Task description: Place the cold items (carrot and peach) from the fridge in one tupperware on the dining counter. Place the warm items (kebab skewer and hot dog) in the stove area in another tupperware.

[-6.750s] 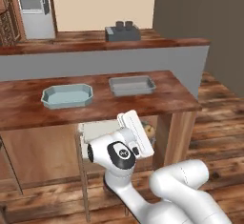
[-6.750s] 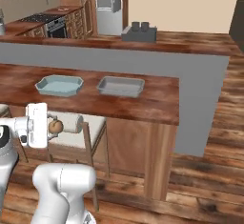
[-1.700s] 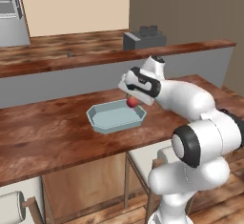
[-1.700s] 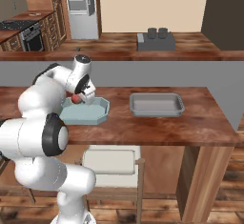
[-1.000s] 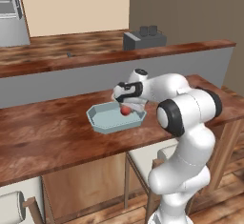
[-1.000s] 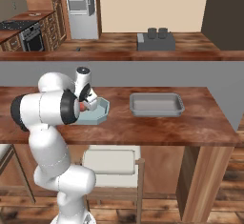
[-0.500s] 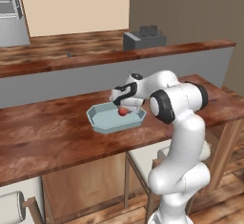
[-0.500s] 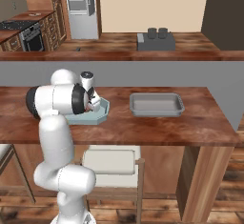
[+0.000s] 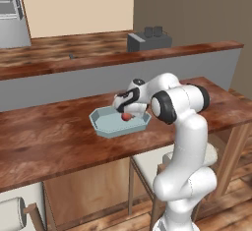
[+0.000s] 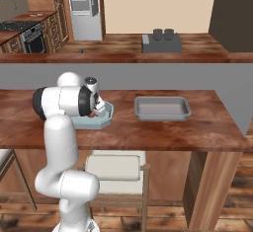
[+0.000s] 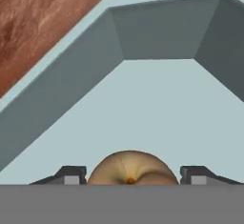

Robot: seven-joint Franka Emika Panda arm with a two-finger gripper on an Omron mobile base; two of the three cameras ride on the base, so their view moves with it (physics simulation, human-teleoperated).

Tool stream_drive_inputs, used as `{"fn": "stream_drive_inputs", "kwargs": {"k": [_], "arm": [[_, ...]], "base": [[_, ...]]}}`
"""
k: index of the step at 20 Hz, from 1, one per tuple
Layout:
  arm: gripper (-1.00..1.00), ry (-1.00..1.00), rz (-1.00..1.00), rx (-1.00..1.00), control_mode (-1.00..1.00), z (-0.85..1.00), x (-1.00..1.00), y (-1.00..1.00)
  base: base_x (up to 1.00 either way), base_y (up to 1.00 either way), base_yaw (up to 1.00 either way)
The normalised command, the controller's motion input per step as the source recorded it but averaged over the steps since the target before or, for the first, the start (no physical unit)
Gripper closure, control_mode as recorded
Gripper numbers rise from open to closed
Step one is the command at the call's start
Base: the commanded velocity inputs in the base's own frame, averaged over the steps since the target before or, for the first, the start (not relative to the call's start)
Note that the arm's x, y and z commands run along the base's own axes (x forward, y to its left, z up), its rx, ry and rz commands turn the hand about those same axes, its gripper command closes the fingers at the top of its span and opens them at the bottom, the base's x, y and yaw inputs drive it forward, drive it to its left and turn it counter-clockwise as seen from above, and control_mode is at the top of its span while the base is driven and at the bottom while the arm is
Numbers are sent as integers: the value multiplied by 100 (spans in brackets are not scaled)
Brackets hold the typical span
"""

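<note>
Where the left base view looks across the wooden counter (image 9: 44, 136), the hand (image 9: 125, 112) is lowered into the light blue tupperware (image 9: 106, 125), with the peach (image 9: 127, 116) low between its fingers at the container's 2 o'clock side. Bare counter extends from the tupperware toward 9 o'clock.

From the right base view, the hand (image 10: 97, 108) sits inside the light blue tupperware (image 10: 106, 117); the grey tupperware (image 10: 162, 108) lies well apart at 3 o'clock.

Along the hand view, the fingertips (image 11: 70, 175) flank the peach (image 11: 130, 168), with small gaps on either side. The tupperware's angled walls (image 11: 162, 27) rise at 12 o'clock, with open floor between.
</note>
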Motion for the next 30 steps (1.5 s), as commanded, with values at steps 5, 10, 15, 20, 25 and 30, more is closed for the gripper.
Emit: {"fn": "stream_drive_inputs", "kwargs": {"k": [5, 10, 15, 20, 25, 30], "arm": [[-100, -16, -2, 0, -100, -1, -2, -11], [-100, -17, -1, 0, -100, 3, 0, -21], [-100, -15, 0, 7, -100, 40, 0, -38], [-100, -18, 0, 8, -100, 100, -53, -63], [-100, -9, 5, 0, -100, 100, -99, -42], [-100, -14, 6, -12, -100, 100, -100, -11]], "base": [[0, 0, 0], [0, 0, 0], [0, 0, 0], [0, 0, 0], [0, 0, 0], [0, 0, 0]]}}
